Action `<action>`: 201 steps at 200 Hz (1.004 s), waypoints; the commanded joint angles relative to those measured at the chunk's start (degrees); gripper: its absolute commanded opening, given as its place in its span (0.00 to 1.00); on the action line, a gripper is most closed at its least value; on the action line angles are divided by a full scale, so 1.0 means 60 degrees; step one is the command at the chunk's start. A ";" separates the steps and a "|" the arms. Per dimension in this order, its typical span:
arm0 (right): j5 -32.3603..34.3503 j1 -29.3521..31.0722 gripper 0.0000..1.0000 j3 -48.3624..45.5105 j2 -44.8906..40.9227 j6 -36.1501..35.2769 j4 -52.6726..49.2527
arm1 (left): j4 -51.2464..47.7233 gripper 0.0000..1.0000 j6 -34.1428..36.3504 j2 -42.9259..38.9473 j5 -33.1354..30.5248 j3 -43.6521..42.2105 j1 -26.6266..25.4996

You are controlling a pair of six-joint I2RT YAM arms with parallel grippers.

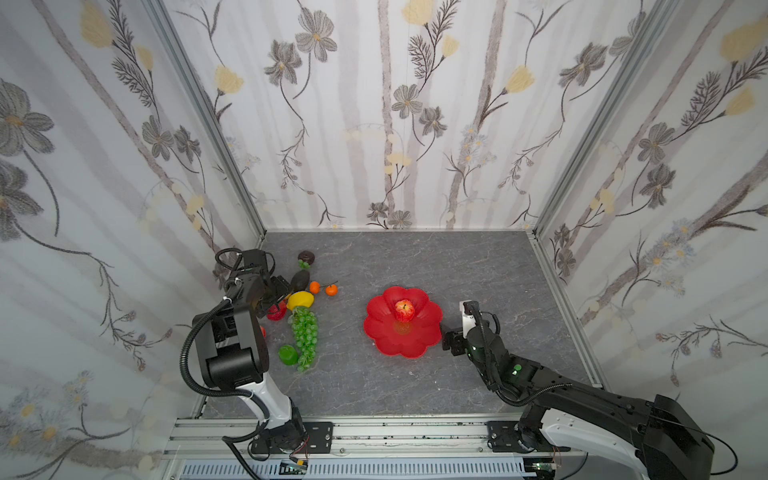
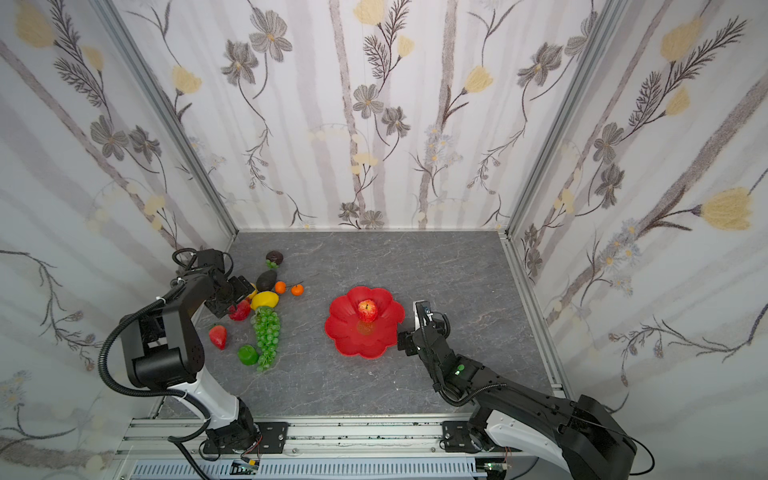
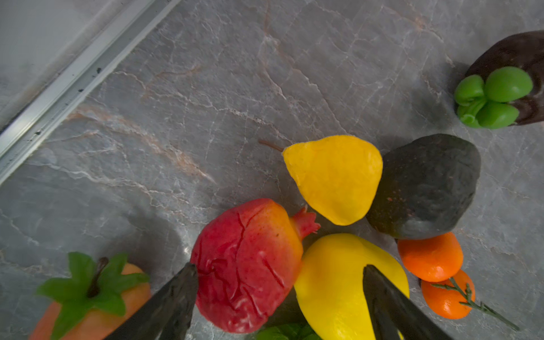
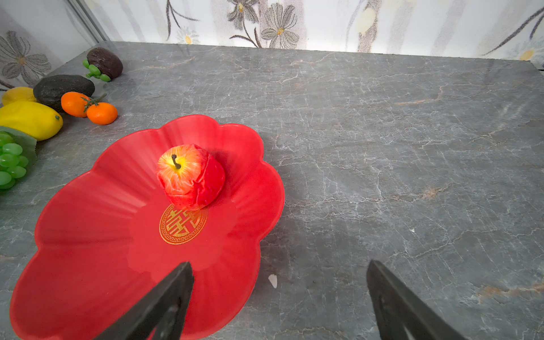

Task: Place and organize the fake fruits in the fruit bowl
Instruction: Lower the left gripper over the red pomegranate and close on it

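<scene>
Left pincer [image 3: 279, 269]: jaws stand wide and grip nothing. It sits low over the fruit cluster at the left of the surface [image 1: 478, 266], one finger [image 3: 176, 297] beside a red pomegranate [image 3: 247, 265], the other over the yellow lemon [image 3: 332, 279]. Right pincer [image 4: 279, 265]: jaws also wide, empty, poised at the right-hand edge of the fruit bowl [image 4: 88, 235], with one finger above its rim and the other above bare surface. The bowl sits near the middle of the surface and contains one red apple [image 4: 190, 176], stem up, on the far side of the gold emblem [image 4: 183, 223] at its centre. All other fake fruits lie outside the bowl, well to its left: yellow pear [image 3: 335, 176] touching the dark avocado [image 3: 424, 188]; two tangerines [image 1: 314, 286] just beside the avocado; green grape bunch [image 1: 305, 332] next to the lemon; green lime [image 1: 287, 354] beside the bunch's near end; a dark fruit with green calyx [image 3: 518, 59] farthest back; an orange-red fruit with green leaves [image 3: 94, 297] nearest the left arm.
</scene>
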 commanded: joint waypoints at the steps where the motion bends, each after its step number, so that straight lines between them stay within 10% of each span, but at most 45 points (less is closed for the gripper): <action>1: 0.0018 -0.0006 0.92 0.0095 0.0092 -0.0120 0.0451 | -0.0136 0.85 0.0003 0.0115 0.0494 0.0060 0.0008; 201: -0.0014 -0.0007 0.92 0.0341 0.0693 -0.0149 0.0399 | 0.0052 0.72 -0.0486 0.0593 0.0360 0.0037 0.0039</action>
